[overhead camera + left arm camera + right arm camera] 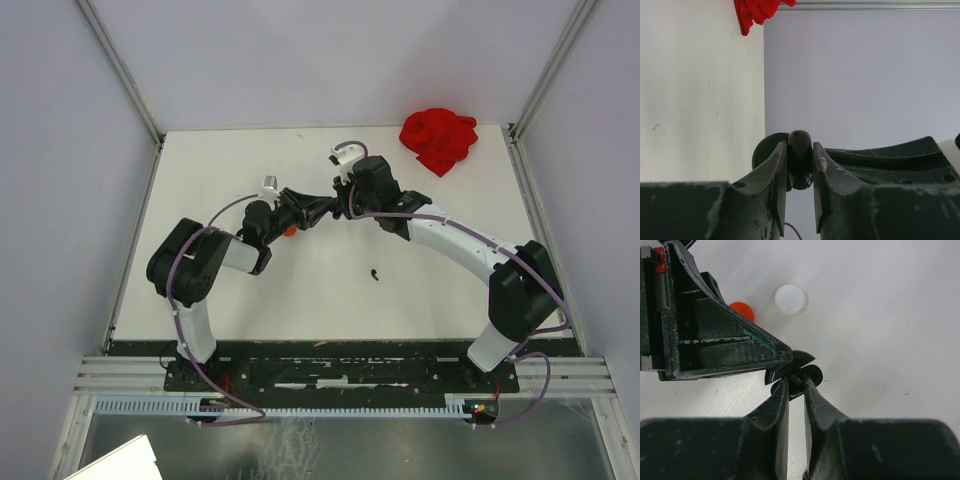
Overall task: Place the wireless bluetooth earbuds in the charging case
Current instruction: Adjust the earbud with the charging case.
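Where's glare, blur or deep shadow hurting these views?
Top external: even soft light, no glare; the black earbud is just a speck. Left wrist: the left tool is dark and slightly soft up close, with a small glint on the black case it clamps. Right wrist: highlights on the white disc; black parts at the right tool merge into one dark mass.

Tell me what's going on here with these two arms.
The left gripper is clamped on a black charging case, which seems to be open, over the middle of the table. The right gripper meets it there, pinching a small black piece at the case. It is likely an earbud, but too small to be sure. Another black earbud lies loose on the table.
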Controlling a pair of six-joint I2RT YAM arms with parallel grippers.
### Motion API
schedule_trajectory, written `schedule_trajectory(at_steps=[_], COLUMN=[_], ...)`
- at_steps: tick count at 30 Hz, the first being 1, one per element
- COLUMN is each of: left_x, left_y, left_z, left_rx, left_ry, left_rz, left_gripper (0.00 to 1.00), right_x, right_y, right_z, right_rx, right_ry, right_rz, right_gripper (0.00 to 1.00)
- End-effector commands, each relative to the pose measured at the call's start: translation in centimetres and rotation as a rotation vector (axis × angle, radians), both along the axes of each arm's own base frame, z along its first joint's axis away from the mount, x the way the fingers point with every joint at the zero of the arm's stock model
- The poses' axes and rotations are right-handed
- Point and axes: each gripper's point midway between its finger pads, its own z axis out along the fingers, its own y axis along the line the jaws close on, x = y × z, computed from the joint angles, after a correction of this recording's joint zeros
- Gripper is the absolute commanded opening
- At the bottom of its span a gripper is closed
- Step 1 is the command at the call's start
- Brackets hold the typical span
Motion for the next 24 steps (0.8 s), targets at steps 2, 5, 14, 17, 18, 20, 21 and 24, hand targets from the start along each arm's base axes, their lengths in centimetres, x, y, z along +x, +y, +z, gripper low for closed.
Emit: schedule_trajectory(at_steps=[2,5,14,17,18,20,21,24], left_x=[-0.5,-0.5,-0.6,-0.6,-0.6,-0.6,-0.5,-0.5], left_y=[-0.1,-0.1,-0.1,0.0,-0.1,0.0,0.0,0.0], left_z=[3.9,3.9,4.2,4.1,4.2,4.1,4.1,3.9], left_rx=[-0.056,-0.06,-0.066,-0.066,-0.065,-0.065,-0.063,-0.06], left_ry=[-0.11,-0.109,-0.115,-0.114,-0.115,-0.115,-0.114,-0.111], left_rz=[-0.015,-0.014,-0.011,-0.01,-0.01,-0.01,-0.009,-0.009], left_gripper=[0.03,0.03,0.03,0.03,0.03,0.03,0.03,0.03], right_x=[0.2,0.1,-0.4,-0.6,-0.7,-0.7,-0.7,-0.8], right_y=[-0.1,-0.1,0.3,0.4,0.4,0.5,0.5,0.8], right_z=[0.4,0.1,-0.6,-0.7,-0.7,-0.7,-0.6,0.1], right_rx=[-0.002,-0.002,0.006,0.008,0.009,0.013,0.016,0.038], right_ry=[-0.023,-0.014,0.01,0.019,0.02,0.023,0.022,0.01], right_rz=[-0.006,-0.001,0.019,0.03,0.033,0.033,0.033,0.043], right_gripper=[0.08,0.09,0.12,0.25,0.3,0.39,0.43,0.5])
